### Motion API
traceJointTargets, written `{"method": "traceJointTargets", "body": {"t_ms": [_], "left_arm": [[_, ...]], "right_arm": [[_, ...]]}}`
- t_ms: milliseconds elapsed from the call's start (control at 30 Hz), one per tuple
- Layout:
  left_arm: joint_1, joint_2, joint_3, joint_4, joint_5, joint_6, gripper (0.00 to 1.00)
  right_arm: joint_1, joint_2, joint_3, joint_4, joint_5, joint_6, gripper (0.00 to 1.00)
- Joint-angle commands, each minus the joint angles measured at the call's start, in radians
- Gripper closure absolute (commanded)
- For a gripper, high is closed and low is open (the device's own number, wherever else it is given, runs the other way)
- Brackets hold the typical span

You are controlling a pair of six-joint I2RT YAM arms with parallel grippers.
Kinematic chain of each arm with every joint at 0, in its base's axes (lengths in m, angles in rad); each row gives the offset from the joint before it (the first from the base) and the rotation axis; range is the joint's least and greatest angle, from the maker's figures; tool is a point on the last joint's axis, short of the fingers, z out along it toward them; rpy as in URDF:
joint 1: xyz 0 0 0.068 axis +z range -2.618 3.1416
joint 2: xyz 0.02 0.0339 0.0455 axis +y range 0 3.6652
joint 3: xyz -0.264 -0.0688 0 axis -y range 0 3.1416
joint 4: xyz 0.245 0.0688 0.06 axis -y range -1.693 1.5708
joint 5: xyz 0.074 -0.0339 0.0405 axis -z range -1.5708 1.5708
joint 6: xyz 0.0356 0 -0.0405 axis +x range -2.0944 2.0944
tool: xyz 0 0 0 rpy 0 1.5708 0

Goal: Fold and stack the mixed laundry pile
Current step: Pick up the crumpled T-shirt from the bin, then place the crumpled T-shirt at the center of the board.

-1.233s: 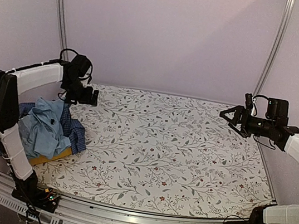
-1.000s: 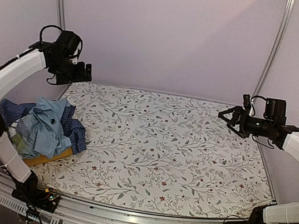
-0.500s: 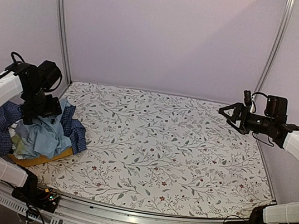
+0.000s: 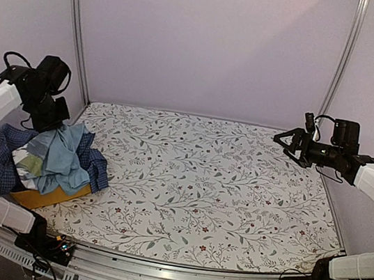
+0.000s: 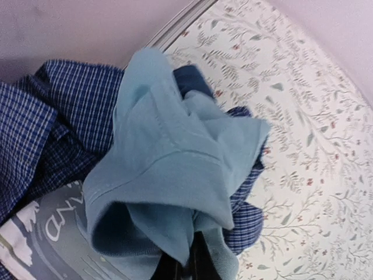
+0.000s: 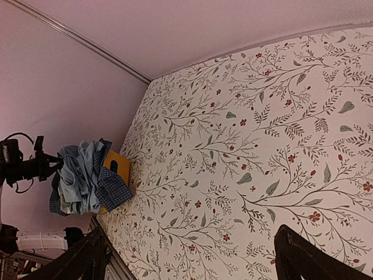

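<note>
Compared with half a second ago, the left gripper [image 4: 57, 123] is now seen higher above the yellow basket [image 4: 51, 198] and drawn back toward the wall behind it. Its fingers, spread then, are now pressed together on a fold of the light blue garment [image 5: 175, 175], which is pulled up into a peak over the basket. The right gripper [image 4: 287, 139] is unchanged. It is held well away from the basket, across the floral table cover [image 4: 201, 184], with its fingers spread wide and nothing between them.

The mixed laundry pile [image 4: 50, 162] is heaped in and over the basket, crumpled and unfolded. The navy-and-white checked shirt [image 5: 58, 111] is draped beneath the light blue garment and spills over the basket's sides. A grey-blue piece with white print [image 5: 46, 227] is exposed low in the heap, and a dark blue edge [image 5: 189, 79] is seen behind the lifted fold.
</note>
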Motion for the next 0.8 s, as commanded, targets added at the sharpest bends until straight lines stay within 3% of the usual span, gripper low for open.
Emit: {"method": "traceJointTargets", "body": {"t_ms": [0,233,333,600,667,767], "left_arm": [[0.009,-0.028,0.243,0.242,0.055,0.17,1.0],[-0.035,0.139,0.519,0.536,0.391,0.273,1.0],[-0.113,0.221,0.638,0.672,0.491,0.305,1.0],[-0.366,0.593,1.156,0.79,0.75,0.299,1.0],[-0.42,0.653,1.214,0.886,0.804,0.271,1.0],[-0.487,0.654,1.18,0.997,0.857,0.266,1.0]], "right_arm": [[0.005,0.006,0.022,0.025,-0.013,0.002,0.01],[0.006,0.025,0.056,0.01,-0.017,-0.012,0.01],[0.006,0.024,0.063,0.007,-0.017,-0.013,0.01],[0.006,0.005,0.057,0.002,-0.003,-0.014,0.01],[0.005,0.0,0.057,0.0,0.003,-0.014,0.01],[0.007,-0.006,0.056,-0.004,0.009,-0.016,0.01]]}}
